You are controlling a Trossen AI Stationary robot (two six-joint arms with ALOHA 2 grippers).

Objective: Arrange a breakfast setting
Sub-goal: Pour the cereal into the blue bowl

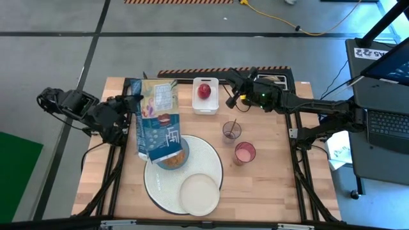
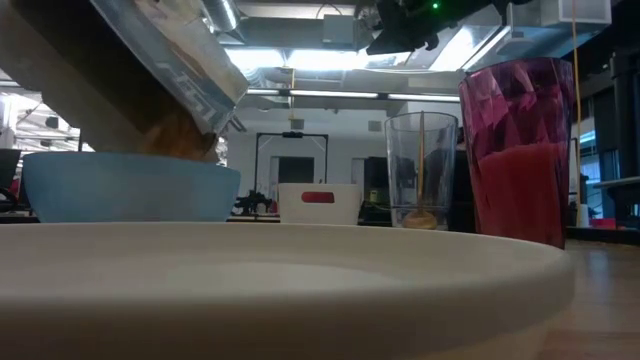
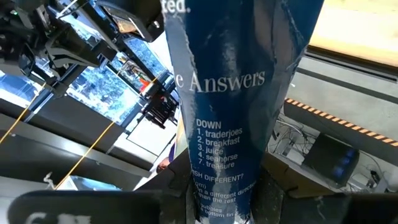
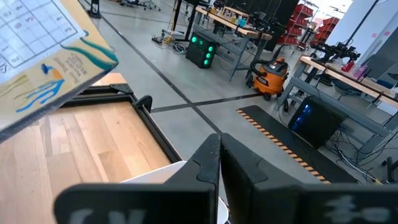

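Note:
A blue and cream cereal box hangs tilted over the table's left half, with my left gripper shut on it. Its lower open end is over the small blue bowl, and brown cereal shows at its mouth. The bowl stands on the big round white plate, which also carries the small cream plate. A red apple lies in the white tray. My right gripper is shut and holds nothing, above the table right of the tray. My left gripper pinches the cereal box between its two fingers, which lie on the box's two broad faces on either side of the narrow side panel, toward the raised end. It comes from the table's left, about level. The box is lifted clear, open end down.
A clear tinted cup holding a wooden spoon and a pink cup of red drink stand right of the big plate. There is bare wood at the near right of the table. A laptop sits off the table's right edge.

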